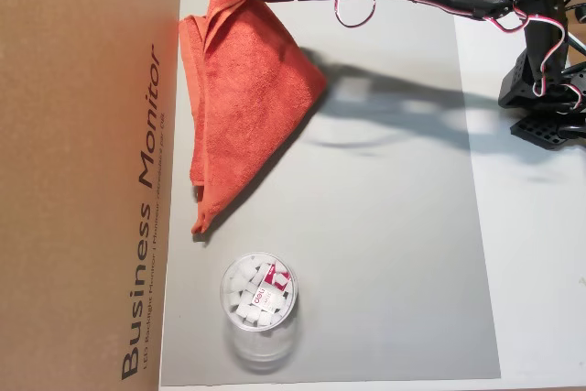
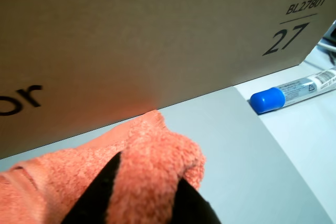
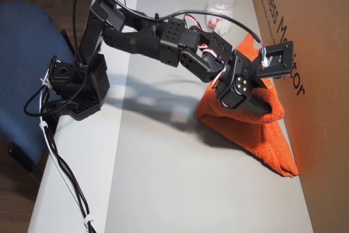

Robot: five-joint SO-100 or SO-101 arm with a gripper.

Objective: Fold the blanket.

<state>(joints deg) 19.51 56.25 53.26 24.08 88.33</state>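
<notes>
Cloth of the blanket (image 2: 152, 166) is being pinched in the clenched jaws and held up over the grey mat (image 1: 385, 254) beside the cardboard box (image 1: 82, 171), so it should be carried across slowly and laid down with edges matched.

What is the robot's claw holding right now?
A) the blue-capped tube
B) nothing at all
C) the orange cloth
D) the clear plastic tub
C: in the wrist view the gripper has its two dark fingers pinched on a bunched fold of the blanket, lifted off the grey mat in an overhead view.
</notes>
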